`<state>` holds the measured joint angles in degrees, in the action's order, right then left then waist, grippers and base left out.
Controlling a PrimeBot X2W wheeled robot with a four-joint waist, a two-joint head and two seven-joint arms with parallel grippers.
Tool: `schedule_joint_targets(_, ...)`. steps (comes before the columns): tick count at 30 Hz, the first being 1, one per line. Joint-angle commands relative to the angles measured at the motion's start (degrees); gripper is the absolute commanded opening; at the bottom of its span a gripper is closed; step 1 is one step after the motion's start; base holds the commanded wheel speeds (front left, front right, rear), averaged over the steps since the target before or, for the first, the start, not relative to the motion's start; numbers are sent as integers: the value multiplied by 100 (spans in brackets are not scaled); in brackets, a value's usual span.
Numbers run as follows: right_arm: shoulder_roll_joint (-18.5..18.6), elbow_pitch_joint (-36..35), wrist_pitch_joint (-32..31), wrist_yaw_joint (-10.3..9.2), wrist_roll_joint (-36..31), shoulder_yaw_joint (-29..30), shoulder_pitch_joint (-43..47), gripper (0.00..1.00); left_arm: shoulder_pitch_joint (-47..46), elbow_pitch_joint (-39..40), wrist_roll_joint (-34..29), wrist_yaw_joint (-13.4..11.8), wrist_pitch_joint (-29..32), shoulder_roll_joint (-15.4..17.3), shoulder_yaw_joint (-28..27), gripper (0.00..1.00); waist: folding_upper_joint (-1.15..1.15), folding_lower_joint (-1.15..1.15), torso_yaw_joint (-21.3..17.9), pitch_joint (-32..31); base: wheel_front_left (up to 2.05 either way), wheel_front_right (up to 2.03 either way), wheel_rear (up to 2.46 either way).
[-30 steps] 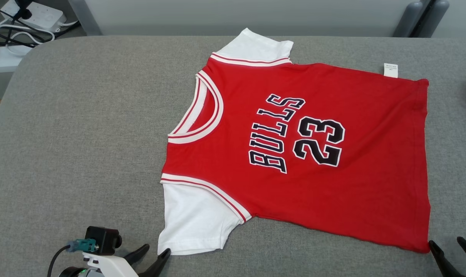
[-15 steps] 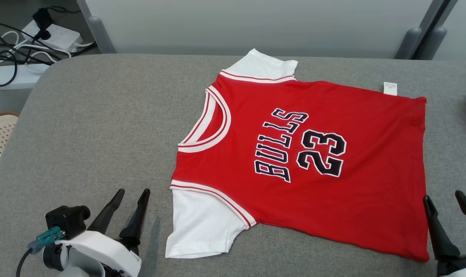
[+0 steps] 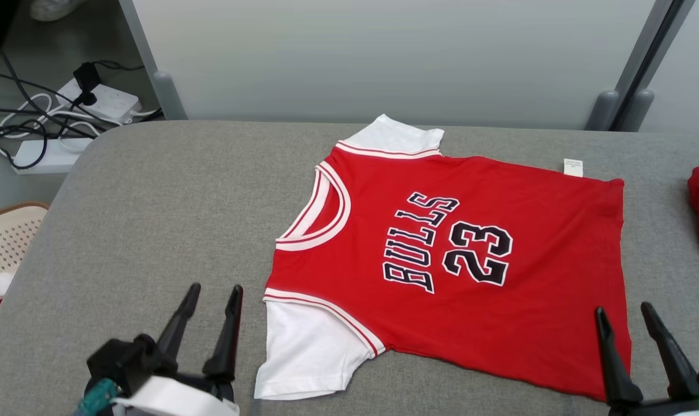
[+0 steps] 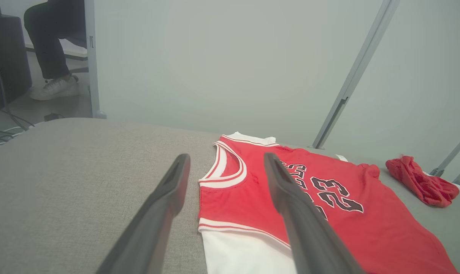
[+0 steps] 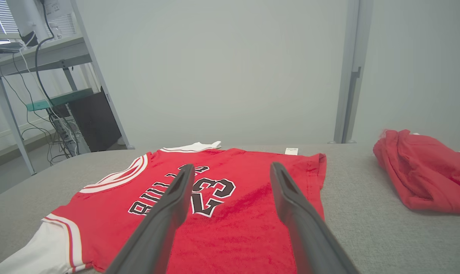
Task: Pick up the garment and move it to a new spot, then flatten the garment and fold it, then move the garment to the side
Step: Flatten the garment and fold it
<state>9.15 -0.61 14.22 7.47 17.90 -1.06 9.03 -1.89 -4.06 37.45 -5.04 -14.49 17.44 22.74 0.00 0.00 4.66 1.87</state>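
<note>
Now: both tools released, jersey flat on counter

L tool (image 3: 215,288) and R tool (image 3: 624,309) are both spread and empty. L is beside the white sleeve, R at the hem corner of the jersey (image 3: 546,242). It lies flat on the grey counter (image 3: 153,202), collar twd robot's left. R wrist view gives part of the crumpled red cloth (image 5: 424,171). L wrist view adds a person's shoe (image 4: 55,86).

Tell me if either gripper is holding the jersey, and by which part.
Nothing is held. The left gripper and right gripper are both open and empty; the jersey lies flat on the table.
</note>
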Motion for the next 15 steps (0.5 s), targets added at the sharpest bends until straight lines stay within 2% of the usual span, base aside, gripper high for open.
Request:
schedule_joint_targets(1,99,-82,76,2,-103,-147,-8,100,-12,133,-164,67,-50,41,-263,100,0,0,-32,-44,0,0,0)
schedule_joint_targets(7,77,-47,77,2,-181,-129,180,100,378,106,-522,154,-51,-170,-456,100,0,0,-96,-71,0,0,0)
schedule_joint_targets(12,87,-37,77,2,-174,-118,204,100,426,-65,-603,246,-26,-182,-396,100,0,0,-97,-39,0,0,0)
schedule_joint_targets(15,110,-35,77,2,-160,-145,180,100,388,-252,-589,299,239,-156,-256,100,0,0,-98,-7,0,0,0)
